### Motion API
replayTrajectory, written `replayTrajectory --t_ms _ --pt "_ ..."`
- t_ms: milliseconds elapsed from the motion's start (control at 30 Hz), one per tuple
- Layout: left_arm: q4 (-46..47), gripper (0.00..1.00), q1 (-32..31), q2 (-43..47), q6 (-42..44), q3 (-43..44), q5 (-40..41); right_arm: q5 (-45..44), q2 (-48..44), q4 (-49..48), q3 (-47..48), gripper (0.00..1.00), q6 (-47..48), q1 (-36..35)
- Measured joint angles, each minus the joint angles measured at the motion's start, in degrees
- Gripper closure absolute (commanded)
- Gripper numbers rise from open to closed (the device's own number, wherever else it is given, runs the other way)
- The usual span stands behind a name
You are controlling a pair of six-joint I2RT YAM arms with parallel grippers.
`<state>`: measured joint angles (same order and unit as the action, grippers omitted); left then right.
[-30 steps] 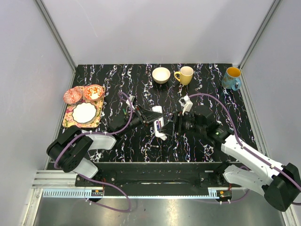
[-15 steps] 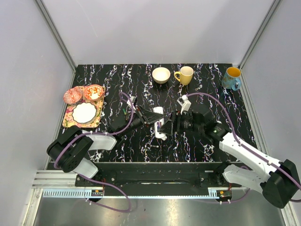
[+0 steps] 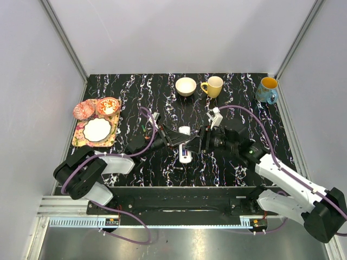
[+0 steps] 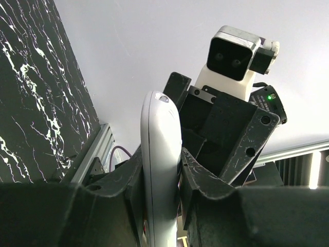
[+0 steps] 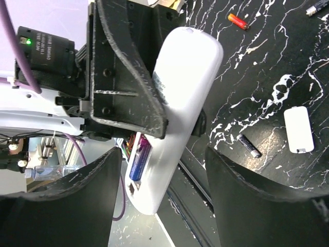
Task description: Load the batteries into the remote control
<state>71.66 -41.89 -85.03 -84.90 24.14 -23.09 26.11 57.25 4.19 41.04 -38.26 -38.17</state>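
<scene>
Marbled table (image 3: pixel 135 95), left gripper (image 4: pixel 160 174) clamped on the remote control (image 5: pixel 185 82) — one cell (image 5: pixel 139 157) seated. Right gripper (image 3: pixel 199 142) gapes empty; best fetch that loose battery (image 5: pixel 249 145), compartment held steady.

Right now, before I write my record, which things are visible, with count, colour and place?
remote control: one, white, held up, bay open
loaded battery: one, bluish-purple, in that bay
red-orange battery: one, on the table
battery cover: one, white, on the table
dark batteries: two, one beside that cover, one farther off
bowl: one, cream, far edge
yellow mug: one, beside the bowl
blue mug: one, far right corner
tray: one, floral, left side
white plate: one, on the tray
pink glass dish, red bowl: one each, tray's far end
left gripper: black, shut on the remote control
right gripper: black, open, beside the remote control
</scene>
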Motion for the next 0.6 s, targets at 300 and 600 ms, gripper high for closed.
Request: replayTrajectory --t_ms 300,600 --pt "0.0 1.00 0.1 0.6 1.0 0.0 -0.5 6.3 1.0 -5.0 -1.2 0.36 -3.4 0.1" --pt "0.0 0.99 0.2 1.4 2.5 0.3 -0.6 10.6 3.1 -9.4 -3.2 0.76 -6.0 0.1"
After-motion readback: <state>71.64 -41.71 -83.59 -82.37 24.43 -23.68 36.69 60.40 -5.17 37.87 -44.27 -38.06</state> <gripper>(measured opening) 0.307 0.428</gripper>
